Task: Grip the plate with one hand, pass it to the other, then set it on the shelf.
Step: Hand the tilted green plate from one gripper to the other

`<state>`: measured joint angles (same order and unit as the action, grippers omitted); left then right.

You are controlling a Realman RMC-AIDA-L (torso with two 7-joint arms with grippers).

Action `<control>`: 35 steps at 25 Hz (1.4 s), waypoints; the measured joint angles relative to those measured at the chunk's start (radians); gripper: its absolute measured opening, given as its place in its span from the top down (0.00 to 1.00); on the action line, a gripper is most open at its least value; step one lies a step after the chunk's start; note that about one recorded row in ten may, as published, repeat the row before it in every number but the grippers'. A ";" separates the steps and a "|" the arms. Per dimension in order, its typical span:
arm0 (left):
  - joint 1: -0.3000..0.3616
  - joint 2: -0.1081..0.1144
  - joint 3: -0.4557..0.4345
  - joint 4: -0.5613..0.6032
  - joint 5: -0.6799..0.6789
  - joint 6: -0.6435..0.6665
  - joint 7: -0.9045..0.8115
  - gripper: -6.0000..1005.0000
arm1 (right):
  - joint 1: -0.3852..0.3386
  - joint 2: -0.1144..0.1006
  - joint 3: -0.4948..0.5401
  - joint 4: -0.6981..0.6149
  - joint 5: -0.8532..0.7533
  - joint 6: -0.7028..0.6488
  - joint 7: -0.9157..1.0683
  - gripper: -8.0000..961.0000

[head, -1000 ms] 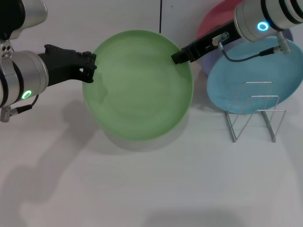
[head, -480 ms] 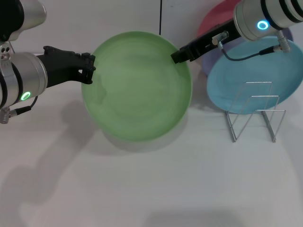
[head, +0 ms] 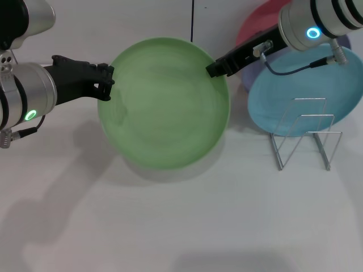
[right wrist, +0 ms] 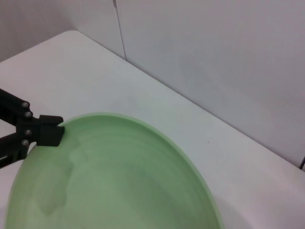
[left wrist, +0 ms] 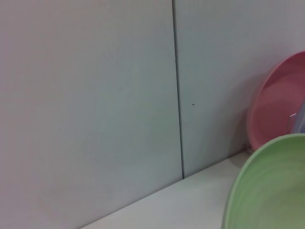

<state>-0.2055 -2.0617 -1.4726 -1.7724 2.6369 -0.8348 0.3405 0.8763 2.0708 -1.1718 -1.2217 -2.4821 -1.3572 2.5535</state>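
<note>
The round light green matte plastic plate (head: 164, 102) hangs above the white tabletop (head: 187, 221), held at two opposite points of its rim, its shadow lying on the table below and to the front. At its left edge the black two-fingered left gripper (head: 105, 82), on the silver arm with the green ring, has its fingers closed narrowly over the rim; the right wrist view shows those fingers (right wrist: 44, 134) pinching the plate's edge. At the upper right edge the slim black right gripper (head: 214, 68), on the arm with the blue-cyan ring, meets the rim, but whether its fingers clamp it cannot be told. The table in front of the plate is bare, while to the right there is only a small gap before the turquoise-blue plate (head: 303, 93). Three more plates stand there: the turquoise one, a lavender one (head: 247, 76) showing as a sliver, and a pink one (head: 255, 22) against the grey back wall (head: 142, 20). One thin silver wire dish rack (head: 303, 136) stands just before the turquoise plate. The green plate's face is smooth with faint concentric rings and a shallow raised rim.
</note>
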 joint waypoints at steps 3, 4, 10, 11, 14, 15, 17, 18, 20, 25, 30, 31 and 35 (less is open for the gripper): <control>0.000 0.000 0.000 0.000 0.000 -0.003 0.000 0.87 | 0.000 0.000 -0.011 0.000 0.000 0.003 0.000 0.81; 0.000 0.000 0.000 -0.001 0.000 -0.004 0.000 0.87 | 0.000 0.000 -0.011 0.000 0.000 0.003 0.000 0.81; 0.000 0.000 0.000 -0.001 0.000 -0.006 0.000 0.86 | 0.000 0.001 -0.021 0.001 0.000 0.007 -0.001 0.81; 0.000 0.000 0.000 -0.001 0.000 -0.007 0.000 0.86 | 0.001 0.001 -0.023 0.001 -0.002 0.006 -0.001 0.81; -0.003 0.000 0.002 -0.001 -0.007 -0.013 0.011 0.86 | 0.003 0.002 -0.032 0.000 -0.020 0.003 -0.003 0.83; -0.005 0.001 0.002 -0.001 -0.016 -0.015 0.018 0.86 | 0.003 0.002 -0.036 -0.002 -0.024 0.003 -0.003 0.85; -0.007 0.001 -0.001 -0.002 -0.047 -0.020 0.042 0.86 | 0.001 0.002 -0.047 -0.007 -0.037 0.010 -0.003 0.87; -0.010 0.000 -0.002 -0.003 -0.075 -0.021 0.057 0.86 | -0.001 0.003 -0.062 -0.010 -0.046 0.019 -0.002 0.88; -0.010 0.000 -0.002 -0.004 -0.080 -0.021 0.063 0.86 | -0.002 0.003 -0.068 -0.010 -0.049 0.023 0.001 0.91; -0.011 0.000 -0.003 -0.011 -0.099 -0.022 0.084 0.85 | -0.003 0.003 -0.099 -0.027 -0.078 0.034 0.025 0.97; -0.003 0.001 -0.011 -0.015 -0.170 -0.025 0.141 0.72 | -0.006 0.003 -0.107 -0.036 -0.097 0.036 0.035 0.97; -0.002 0.001 -0.011 -0.015 -0.176 -0.025 0.148 0.68 | -0.006 0.003 -0.108 -0.036 -0.099 0.036 0.036 0.97; 0.001 0.002 -0.016 -0.022 -0.180 -0.025 0.154 0.51 | -0.007 0.003 -0.110 -0.036 -0.104 0.035 0.037 0.96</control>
<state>-0.2047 -2.0601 -1.4883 -1.7940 2.4570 -0.8600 0.4949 0.8693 2.0739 -1.2821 -1.2580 -2.5859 -1.3218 2.5901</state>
